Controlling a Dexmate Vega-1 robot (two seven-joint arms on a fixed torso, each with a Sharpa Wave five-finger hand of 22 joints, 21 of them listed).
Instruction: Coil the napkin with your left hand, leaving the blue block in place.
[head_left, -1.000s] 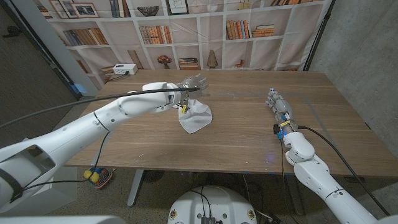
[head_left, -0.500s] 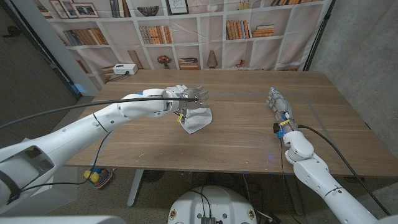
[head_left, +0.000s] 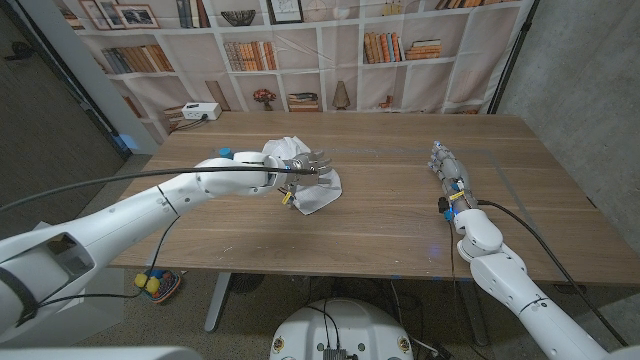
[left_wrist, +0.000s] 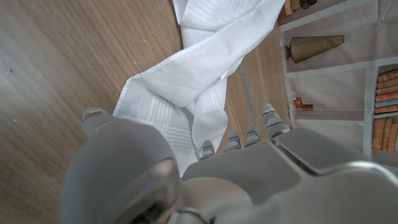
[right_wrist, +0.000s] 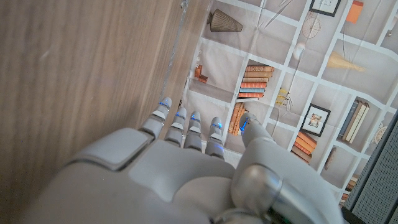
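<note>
The white napkin (head_left: 312, 185) lies crumpled on the wooden counter (head_left: 390, 220), a little left of the middle, with one part bunched up behind the left arm and one flat corner pointing toward the front edge. In the left wrist view the napkin (left_wrist: 199, 68) shows as a long twisted fold of cloth that runs away from the hand, with a flatter layer under it on the wood.

The left hand (head_left: 305, 165) is over the napkin, its fingers (head_left: 322, 160) spread and reaching toward the right. From the wrist view the fingertips (left_wrist: 233, 142) are at the near end of the cloth and the thumb (left_wrist: 93, 115) stands apart at the other side. Whether the hand really grips the cloth or only presses on it, I cannot tell.

A small blue thing (head_left: 224, 154), probably the blue block, shows just behind the left arm, near the bunched part of the napkin.

The right hand (head_left: 449, 175) is well apart from the napkin, at the right side of the counter. Its fingers (right_wrist: 186, 124) are straight and close together, and it holds nothing.

Behind the counter stands a white bookshelf (head_left: 300, 50) with books, and a white box (head_left: 200, 111) sits at the far left corner of the counter.
</note>
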